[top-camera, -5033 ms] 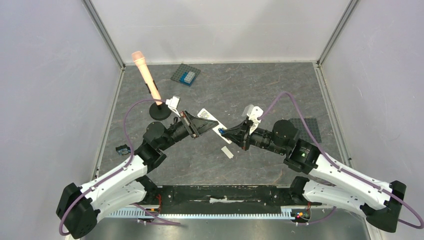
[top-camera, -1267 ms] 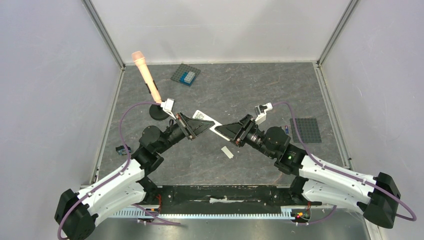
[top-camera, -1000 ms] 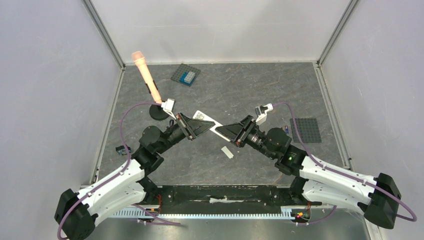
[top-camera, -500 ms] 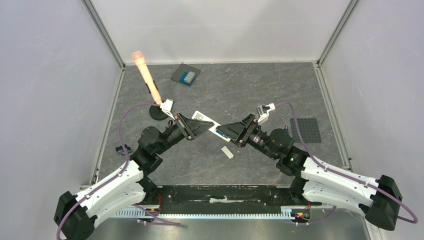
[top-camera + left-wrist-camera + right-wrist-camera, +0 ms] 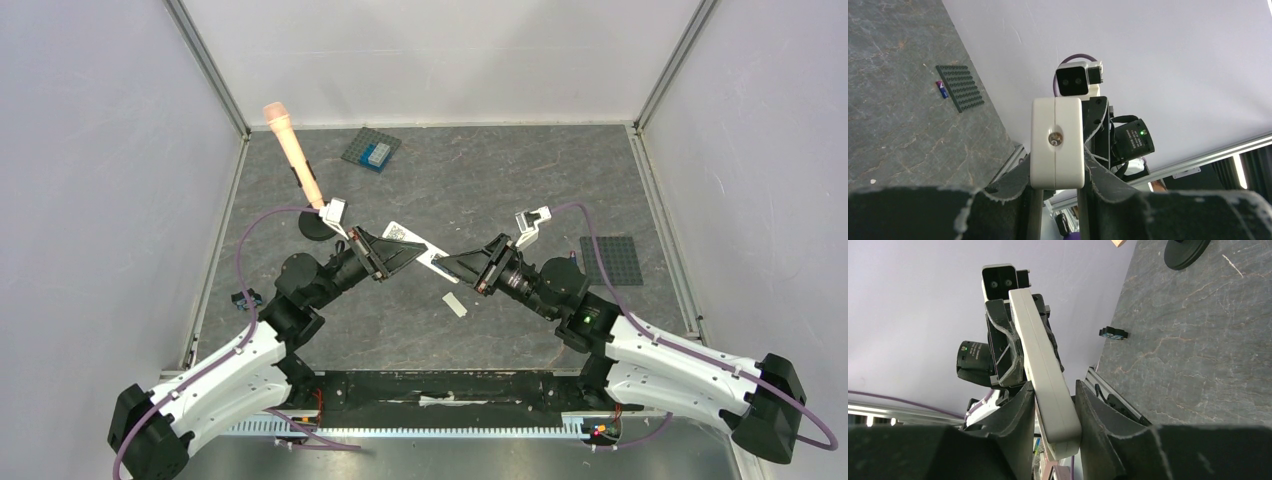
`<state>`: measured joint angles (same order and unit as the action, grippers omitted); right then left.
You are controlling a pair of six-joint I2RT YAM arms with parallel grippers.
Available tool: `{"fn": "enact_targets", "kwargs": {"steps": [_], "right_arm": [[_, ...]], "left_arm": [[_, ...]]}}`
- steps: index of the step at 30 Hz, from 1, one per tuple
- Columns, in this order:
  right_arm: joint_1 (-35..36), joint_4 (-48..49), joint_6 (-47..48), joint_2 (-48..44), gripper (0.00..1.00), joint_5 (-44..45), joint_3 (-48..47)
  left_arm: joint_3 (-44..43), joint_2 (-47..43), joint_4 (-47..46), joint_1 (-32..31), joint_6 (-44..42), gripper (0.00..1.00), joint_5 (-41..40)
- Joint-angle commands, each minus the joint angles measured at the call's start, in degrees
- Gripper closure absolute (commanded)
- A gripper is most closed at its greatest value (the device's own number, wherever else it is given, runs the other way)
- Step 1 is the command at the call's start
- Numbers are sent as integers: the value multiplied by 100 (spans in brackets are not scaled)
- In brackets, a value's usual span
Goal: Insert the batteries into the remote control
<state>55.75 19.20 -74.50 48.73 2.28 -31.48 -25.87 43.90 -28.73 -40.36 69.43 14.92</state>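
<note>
The slim white plastic remote control is held above the desk, clamped by left claw. One grip should be loosened only once the other is firm.

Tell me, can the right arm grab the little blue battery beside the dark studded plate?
Probably not yet: the right pincer is loosely around the remote, which the left pincer grips. The battery itself lies uncovered beside the plate.
</note>
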Motion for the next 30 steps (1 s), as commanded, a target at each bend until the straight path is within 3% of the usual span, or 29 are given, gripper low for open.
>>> {"fn": "enact_targets", "kwargs": {"steps": [1,5,7,9,12,15,20,24,30], "right_arm": [[-2,-74,239,13,73,-80,-202],[-3,-125,237,14,87,-70,-200],[-7,-133,232,-2,84,-67,-200],[-9,-197,234,-41,69,-23,-208],[-11,-398,298,-200,35,167,-218],[-25,-1058,554,-500,22,649,-315],[-230,-3017,1237,-969,20,1985,-721],[-885,-4614,2139,-699,20,2668,-1326],[-2322,-5238,3627,270,28,2708,-1422]], "left_arm": [[-172,-53,-219,-7,11,98,-69],[-160,-79,-178,-7,-6,98,-76],[-164,-92,-143,-7,-16,98,-85],[-147,-112,-108,-7,-35,98,-100],[-147,-161,83,-7,-170,98,-149],[-181,-282,727,-7,-459,98,-344],[-204,-506,1958,2,-927,98,-830],[-111,-583,2373,2,-1052,98,-957],[-40,-532,2560,1,-1141,98,-965]]}}
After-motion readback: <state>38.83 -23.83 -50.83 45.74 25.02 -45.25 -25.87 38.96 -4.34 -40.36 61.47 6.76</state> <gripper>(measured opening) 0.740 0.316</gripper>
